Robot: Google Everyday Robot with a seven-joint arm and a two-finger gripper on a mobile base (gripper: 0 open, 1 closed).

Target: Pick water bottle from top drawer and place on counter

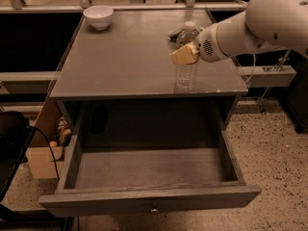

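The water bottle stands upright on the counter, near its front right corner, with its white cap showing. My gripper reaches in from the right on the white arm and sits around the bottle's upper half. A tan part of the gripper covers the bottle's shoulder. Below the counter the top drawer is pulled fully out, and I see nothing inside it. Its small knob is at the centre of the front panel.
A white bowl sits at the counter's back left corner. A cardboard box lies on the floor to the drawer's left, and a dark cable hangs from the black stand there. Speckled floor lies to the right, and a rail runs behind the counter.
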